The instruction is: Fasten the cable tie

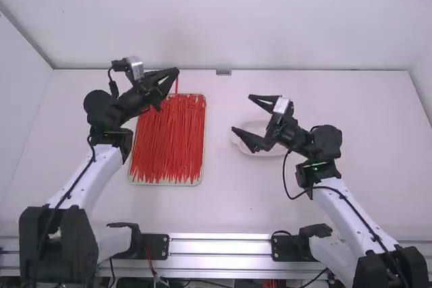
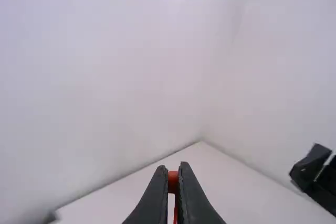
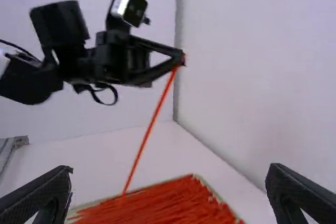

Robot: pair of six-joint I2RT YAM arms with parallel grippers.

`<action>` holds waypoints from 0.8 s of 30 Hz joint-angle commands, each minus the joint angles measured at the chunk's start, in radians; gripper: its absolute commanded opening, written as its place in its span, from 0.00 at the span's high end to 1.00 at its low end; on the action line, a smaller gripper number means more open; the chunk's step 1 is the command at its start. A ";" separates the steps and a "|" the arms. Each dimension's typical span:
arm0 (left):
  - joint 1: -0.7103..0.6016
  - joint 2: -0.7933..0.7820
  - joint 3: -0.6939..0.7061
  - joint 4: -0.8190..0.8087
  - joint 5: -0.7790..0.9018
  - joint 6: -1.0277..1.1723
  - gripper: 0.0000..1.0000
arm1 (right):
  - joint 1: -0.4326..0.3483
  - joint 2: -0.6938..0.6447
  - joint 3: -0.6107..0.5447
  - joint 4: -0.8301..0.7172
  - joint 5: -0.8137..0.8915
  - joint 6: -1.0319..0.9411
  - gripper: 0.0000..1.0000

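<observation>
My left gripper [image 1: 174, 72] is raised above the far end of the tray [image 1: 200, 181], shut on the tip of one red cable tie [image 1: 177, 87]. That tie hangs down to the heap of red cable ties [image 1: 169, 138] in the tray. The left wrist view has the tie [image 2: 172, 177] pinched between the closed fingers [image 2: 157, 192]. My right gripper [image 1: 244, 116] is held wide open to the right of the tray, over a white dish [image 1: 264, 148], holding nothing. In the right wrist view, the left gripper [image 3: 181, 60] holds the hanging tie [image 3: 151, 124] above the heap [image 3: 173, 203].
White walls enclose the table at the back and on both sides. Bare tabletop [image 1: 351, 112] lies to the right of the dish and in front of the tray. Part of the right arm [image 2: 315, 174] appears in the left wrist view.
</observation>
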 commanded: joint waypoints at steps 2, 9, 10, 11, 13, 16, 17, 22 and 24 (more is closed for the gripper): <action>-0.030 0.030 0.034 0.088 0.066 -0.156 0.98 | 0.032 0.003 0.035 0.021 0.086 0.007 0.02; -0.129 0.091 0.080 0.270 0.066 -0.261 0.98 | 0.135 0.005 0.035 0.080 0.293 0.058 0.02; -0.136 0.091 0.083 0.271 0.065 -0.268 0.98 | 0.140 0.005 0.035 0.080 0.302 0.058 0.02; -0.148 0.091 0.088 0.272 0.065 -0.276 0.98 | 0.148 0.005 0.035 0.082 0.309 0.058 0.02; -0.182 0.091 0.105 0.271 0.065 -0.279 0.98 | 0.164 0.005 0.035 0.087 0.304 0.058 0.01; -0.228 0.091 0.124 0.271 0.064 -0.279 0.98 | 0.179 0.008 0.035 0.082 0.308 0.058 0.02; -0.237 0.091 0.130 0.271 0.065 -0.279 0.98 | 0.178 0.013 0.035 0.084 0.307 0.058 0.01; -0.271 0.091 0.151 0.271 0.064 -0.284 0.98 | 0.176 0.056 0.035 0.121 0.307 0.109 0.01; -0.277 0.091 0.153 0.271 0.057 -0.306 0.98 | 0.176 0.087 0.035 0.161 0.299 0.135 0.02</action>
